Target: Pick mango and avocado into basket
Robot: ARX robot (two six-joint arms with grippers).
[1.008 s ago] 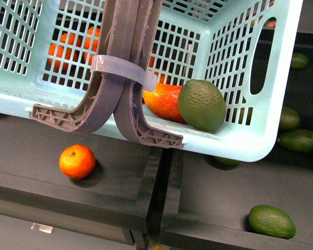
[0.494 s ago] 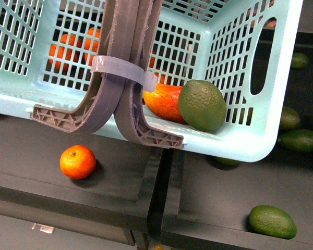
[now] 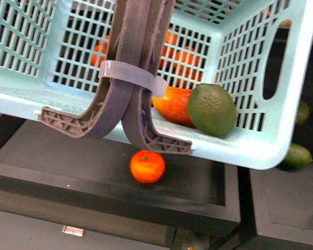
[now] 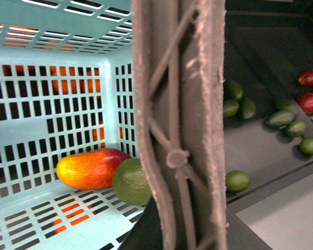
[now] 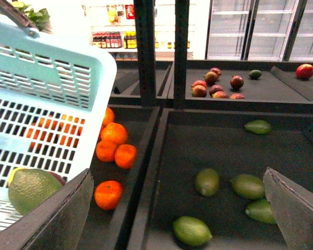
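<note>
Away from where it blushes yellow, mango (image 4: 89, 168) (otherwise red) touches avocado (image 4: 130, 182).

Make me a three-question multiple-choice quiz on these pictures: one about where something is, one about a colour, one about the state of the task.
1. Where is the avocado?
A. On the dark shelf
B. In the basket, touching the mango
C. In a gripper

2. What colour are the basket's handles?
A. Grey-brown
B. Turquoise
C. White

3. How far along is the task, judging from where things lie?
A. Neither fruit is in
B. Only the mango is in
C. Both are in

Answers:
1 B, the front view shows the two fruits side by side in the basket's corner.
2 A, the two curved handles are grey-brown, tied with a white zip tie.
3 C, the left wrist view also shows mango and avocado on the basket floor.
</note>
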